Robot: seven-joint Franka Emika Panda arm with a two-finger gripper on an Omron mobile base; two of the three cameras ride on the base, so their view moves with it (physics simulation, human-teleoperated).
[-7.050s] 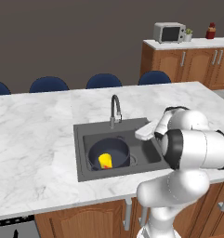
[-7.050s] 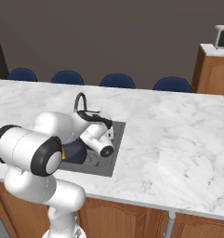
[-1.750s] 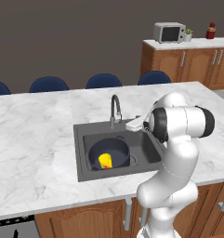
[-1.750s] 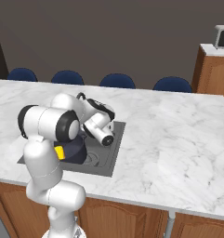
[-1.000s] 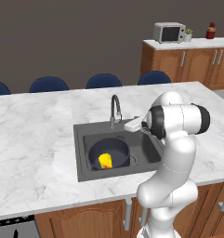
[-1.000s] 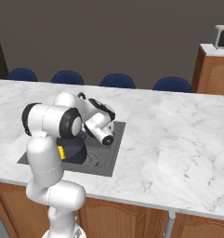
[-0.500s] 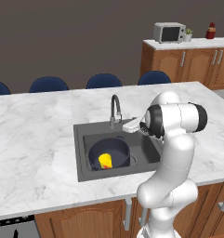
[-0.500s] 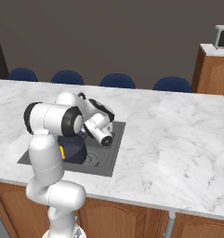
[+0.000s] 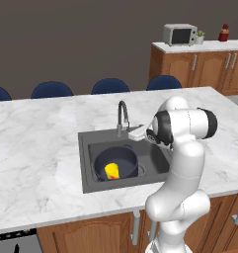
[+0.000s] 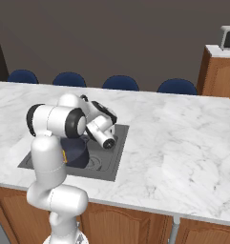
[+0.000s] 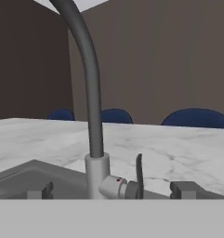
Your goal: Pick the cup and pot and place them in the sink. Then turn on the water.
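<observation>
The dark pot [image 9: 116,160] sits in the sink [image 9: 87,150], and the yellow cup [image 9: 111,171] stands inside the pot. From the right base view the pot [image 10: 74,152] and a sliver of the cup [image 10: 65,156] peek out behind my arm. My gripper [image 9: 133,133] hovers level over the sink's back rim, pointing at the faucet [image 9: 122,114] base. In the hand view the gripper [image 11: 113,190] is open. Its fingertips [image 11: 39,190] stand wide apart on either side of the faucet [image 11: 91,102] base and its dark lever [image 11: 139,176]. No water falls from the spout.
Marble counter [image 9: 36,143] surrounds the sink. Blue chair backs [image 9: 108,86] line the far edge. A microwave [image 9: 179,34] sits on the wooden cabinets at the back right. The sink rim [image 10: 114,159] lies just left of my forearm in the left base view.
My hand has crept left along the sink's back rim toward the faucet base. Pot and cup have not moved.
</observation>
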